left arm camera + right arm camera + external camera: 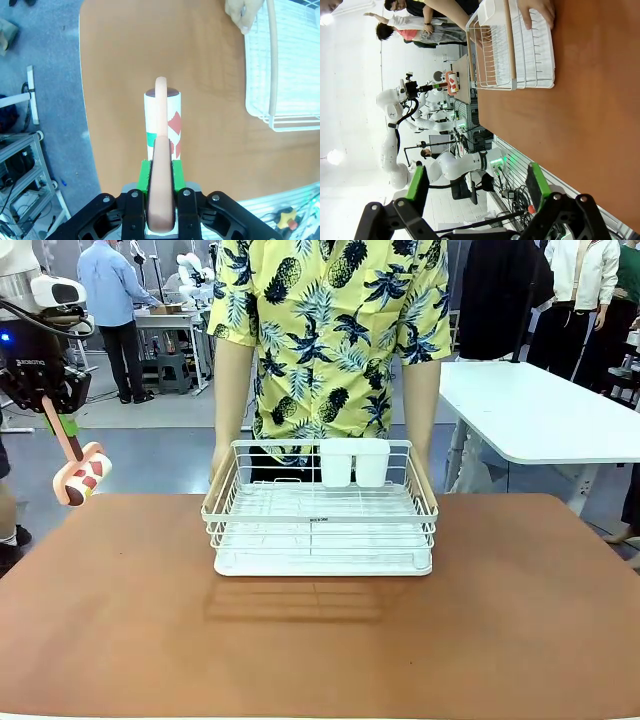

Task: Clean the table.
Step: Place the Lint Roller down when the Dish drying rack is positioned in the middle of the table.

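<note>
Our left gripper (62,425) is clamped shut on the pinkish handle of a lint roller (82,476), which hangs below it with its white-and-red roll at the low end, held in the air just off the far left corner of the table (320,640). In the left wrist view the green pads (144,176) squeeze the handle from both sides, and the roll (163,122) points down over the left edge of the reddish-brown top. Our right gripper (477,192) stands with its jaws apart and nothing between them, out past the table's right end.

The table is not ours to lift: it is a wide, stiff, heavy slab with a smooth matte surface, and we judge it will take firm pressure without giving. What we handle is the roller, which looks light and rigid in the handle, with a sticky or papery roll that should turn freely once pressed flat on the top. The grip near the handle's upper end seems sound for that.

The top lies below and to the right of the roller, not touching it. A white wire dish rack (322,508) sits at the far middle, with a person's hand (243,13) on its left rim; the near half and the left side are bare.
</note>
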Robot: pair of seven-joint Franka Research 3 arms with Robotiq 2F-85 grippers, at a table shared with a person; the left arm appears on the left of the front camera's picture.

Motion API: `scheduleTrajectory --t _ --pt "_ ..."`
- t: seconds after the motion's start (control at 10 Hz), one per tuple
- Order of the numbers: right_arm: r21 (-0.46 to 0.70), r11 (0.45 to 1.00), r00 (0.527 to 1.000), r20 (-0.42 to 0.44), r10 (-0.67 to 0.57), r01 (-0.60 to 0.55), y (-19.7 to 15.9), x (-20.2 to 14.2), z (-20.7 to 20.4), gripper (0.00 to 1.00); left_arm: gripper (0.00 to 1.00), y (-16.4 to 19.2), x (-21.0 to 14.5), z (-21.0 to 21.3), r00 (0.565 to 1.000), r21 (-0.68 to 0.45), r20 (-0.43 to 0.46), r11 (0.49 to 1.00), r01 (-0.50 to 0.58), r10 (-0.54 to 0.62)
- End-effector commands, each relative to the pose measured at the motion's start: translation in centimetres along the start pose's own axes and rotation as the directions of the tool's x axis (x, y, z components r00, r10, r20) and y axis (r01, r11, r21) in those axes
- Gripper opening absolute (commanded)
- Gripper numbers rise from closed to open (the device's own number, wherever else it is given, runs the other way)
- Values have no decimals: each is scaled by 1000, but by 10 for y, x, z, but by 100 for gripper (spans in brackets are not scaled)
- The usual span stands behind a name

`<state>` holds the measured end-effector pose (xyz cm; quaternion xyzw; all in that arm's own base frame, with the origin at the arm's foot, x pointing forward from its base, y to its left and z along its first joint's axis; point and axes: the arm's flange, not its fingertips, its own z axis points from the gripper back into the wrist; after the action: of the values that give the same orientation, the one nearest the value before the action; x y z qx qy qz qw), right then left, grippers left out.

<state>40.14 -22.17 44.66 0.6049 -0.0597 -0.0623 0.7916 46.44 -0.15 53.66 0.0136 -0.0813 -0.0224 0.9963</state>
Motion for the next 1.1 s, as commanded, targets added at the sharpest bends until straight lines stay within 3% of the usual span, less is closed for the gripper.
scheduleTrajectory --t 0.0,0.6,0.7,0.8,0.9,1.0 --pt "4 1000 1000 -1 5 -5 2 -1 0 100 21 -1 -1 3 1000 3 -7 1000 -17 17" --pt "4 1000 1000 -1 5 -5 2 -1 0 100 21 0 0 0 1000 0 0 1000 0 0" --pt "4 1000 1000 -1 5 -5 2 -1 0 100 21 -7 8 2 978 -43 15 977 -207 208" --pt "4 1000 1000 -1 5 -5 2 -1 0 100 21 -11 17 3 909 -51 34 909 -414 416" --pt "4 1000 1000 -1 5 -5 2 -1 0 100 21 -10 23 1 839 -49 63 842 -538 540" --pt "4 1000 1000 -1 5 -5 2 -1 0 100 21 -10 31 -2 692 -46 27 693 -720 721"
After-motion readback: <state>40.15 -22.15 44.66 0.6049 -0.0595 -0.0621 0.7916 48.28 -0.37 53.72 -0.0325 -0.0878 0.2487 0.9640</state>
